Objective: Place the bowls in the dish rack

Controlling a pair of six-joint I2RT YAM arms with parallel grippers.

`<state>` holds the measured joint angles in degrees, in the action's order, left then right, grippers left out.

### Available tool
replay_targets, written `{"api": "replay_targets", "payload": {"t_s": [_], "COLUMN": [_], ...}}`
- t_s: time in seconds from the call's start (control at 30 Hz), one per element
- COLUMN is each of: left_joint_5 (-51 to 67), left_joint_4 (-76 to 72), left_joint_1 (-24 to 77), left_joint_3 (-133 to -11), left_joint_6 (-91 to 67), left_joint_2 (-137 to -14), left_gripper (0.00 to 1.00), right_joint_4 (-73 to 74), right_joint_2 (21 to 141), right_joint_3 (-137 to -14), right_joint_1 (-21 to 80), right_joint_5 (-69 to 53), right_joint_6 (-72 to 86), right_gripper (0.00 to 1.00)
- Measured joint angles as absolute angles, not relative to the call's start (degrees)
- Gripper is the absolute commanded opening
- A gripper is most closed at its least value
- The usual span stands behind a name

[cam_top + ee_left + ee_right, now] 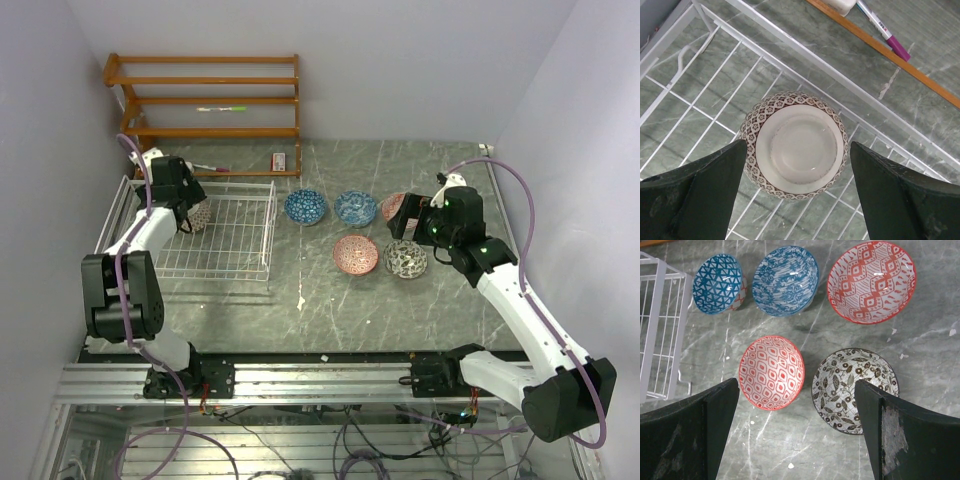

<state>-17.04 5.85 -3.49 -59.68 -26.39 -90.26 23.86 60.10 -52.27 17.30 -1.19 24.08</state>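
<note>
Brown-patterned bowl (794, 147) shows upturned only from left wrist.

A brown-patterned bowl (799, 149) lies upside down on the white dish rack's (805, 56) wire floor, between the left gripper's (797, 146) spread fingers.

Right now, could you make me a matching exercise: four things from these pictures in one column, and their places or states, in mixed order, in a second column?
Column one
1. brown-patterned bowl
2. blue triangle bowl
3. black-and-white flower bowl
4. left tool

Column two
a. on the table, right of the small red bowl
b. open, a finger on each side of a bowl
c. on the table, the loose bowl closest to the dish rack
d. inside the dish rack, foot ring showing

Pairs: 1-d, 2-c, 3-a, 4-b
</note>
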Motion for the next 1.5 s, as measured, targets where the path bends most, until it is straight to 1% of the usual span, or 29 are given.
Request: {"api": "replay_targets", "payload": {"t_s": [0.13,0.5,0.73,0.97,1.13,1.3,1.5], "left_joint_5": [-16.82,-16.99,-20.03,-22.39,-22.94,-23.16,-23.14], "left_joint_4": [5.87,5.54,5.87,5.54,5.26,5.23,5.32], "left_joint_1": [-3.49,-3.49,-3.62,-6.02,-6.87,-8.56,-9.34], "left_joint_3": [-59.96,-60.60,-61.06,-61.28,-61.28,-60.84,-59.44], "left_joint_6": [-26.37,-25.89,-25.74,-27.88,-29.71,-30.70,-30.52], "left_joint_2": [-91.37,-92.82,-92.84,-92.68,-92.47,-91.24,-88.75], "left_gripper": [0.91,0.71,0.65,0.64,0.66,0.74,0.75], "right_joint_4": [23.83,23.79,23.68,23.68,23.68,23.73,23.73], "right_joint_2": [60.10,60.10,60.10,60.10,60.14,60.49,60.69], "right_joint_3": [-51.62,-51.29,-51.29,-51.29,-51.31,-51.31,-51.31], "right_joint_1": [17.30,17.30,17.30,17.30,17.30,17.30,17.30], "right_joint_5": [-1.04,-0.60,-0.54,-0.21,-0.19,-0.21,-0.23], "right_joint_6": [24.14,24.21,24.43,24.40,24.40,24.38,24.43], "right_gripper": [1.00,1.00,1.00,1.00,1.00,1.00,1.00]}}
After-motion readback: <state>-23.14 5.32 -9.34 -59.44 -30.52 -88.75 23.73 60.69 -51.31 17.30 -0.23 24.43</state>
